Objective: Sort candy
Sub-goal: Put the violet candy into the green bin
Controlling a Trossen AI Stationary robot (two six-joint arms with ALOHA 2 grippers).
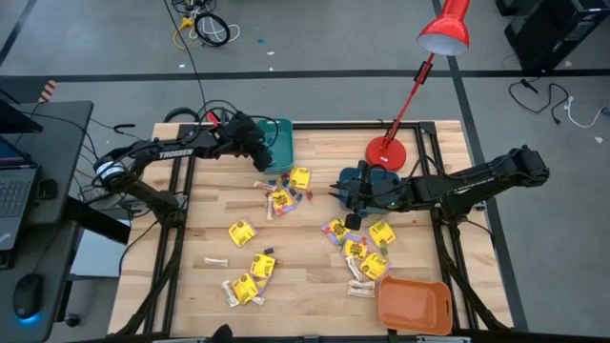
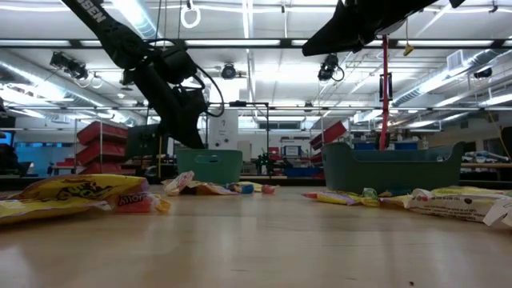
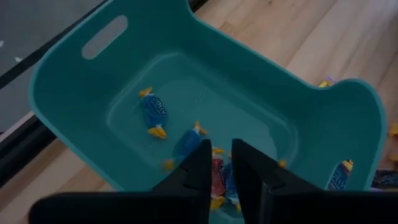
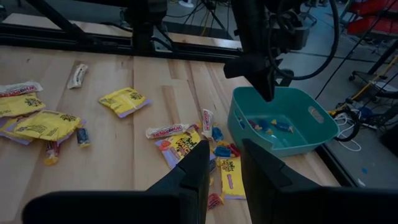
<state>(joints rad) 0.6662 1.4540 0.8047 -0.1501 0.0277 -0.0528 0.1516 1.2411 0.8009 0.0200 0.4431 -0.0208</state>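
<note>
Many candy pieces (image 1: 286,200) lie scattered over my worktop (image 1: 210,286); yellow packet print isn't readable. I have the left tool (image 3: 222,163) above the teal bin (image 3: 74,74), jaws a narrow gap apart, empty; blue-wrapped sweets (image 3: 153,112) lie inside. The right tool (image 4: 222,163) hovers mid-worktop, open, empty. "TROSSEN" reads on the left arm (image 1: 176,151).

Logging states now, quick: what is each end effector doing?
Left end effector: open, empty, over the teal bin.
Right end effector: open, empty, above the candy.

overhead, table-level, two wrist views, sharing teal bin (image 1: 279,140)
</note>
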